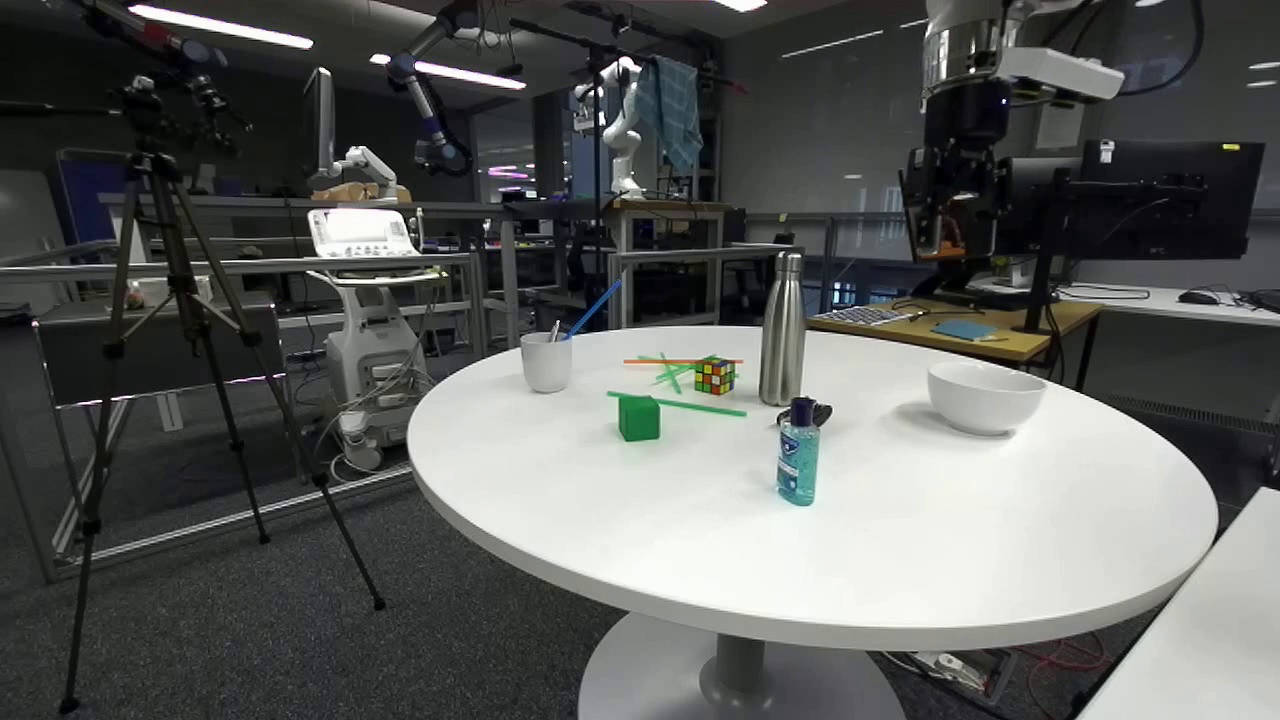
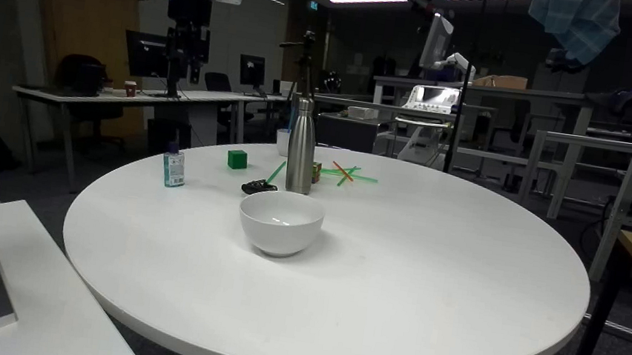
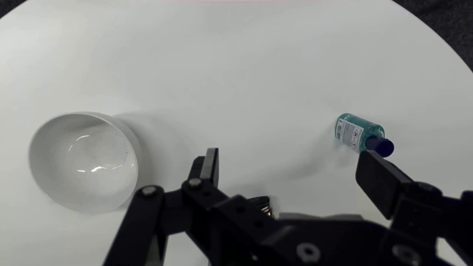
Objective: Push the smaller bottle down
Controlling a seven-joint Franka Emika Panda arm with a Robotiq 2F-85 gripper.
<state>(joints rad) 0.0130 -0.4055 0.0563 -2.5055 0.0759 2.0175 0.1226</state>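
Although the task requires it pushed down, the translucent teal bottle (image 3: 356, 129), the smaller of the two and by its look hand sanitiser, stands upright in both exterior views. I locate it at 3 o'clock in the wrist view, and at 10 o'clock on the round white table (image 2: 408, 312) in an exterior view. My gripper (image 3: 288, 157) hangs high above that table, well apart from the bottle; its jaws are spread wide and hold nothing. Finding: no part of the push is done. Outstanding, in my judgement: descent to the bottle, contact high on its side, then a sideways push until it lies flat. The taller steel flask (image 2: 301, 151), between 11 and 12 o'clock on the table, also stands upright and is not the target.

In the wrist view, a fingertip (image 3: 378, 179) meets the edge of the dark cap (image 3: 381, 147); I read this as overlap in the line of sight, not touch. My linkage (image 3: 240, 213) hides part of a small black object (image 3: 261, 200) between 5 and 6 o'clock, whose kind I cannot tell. In an exterior view the flask hides most of the puzzle cube (image 2: 316, 172), and there the cap, dark against dark, barely shows. My arm (image 1: 965, 52) is cut off at the top of both exterior views.
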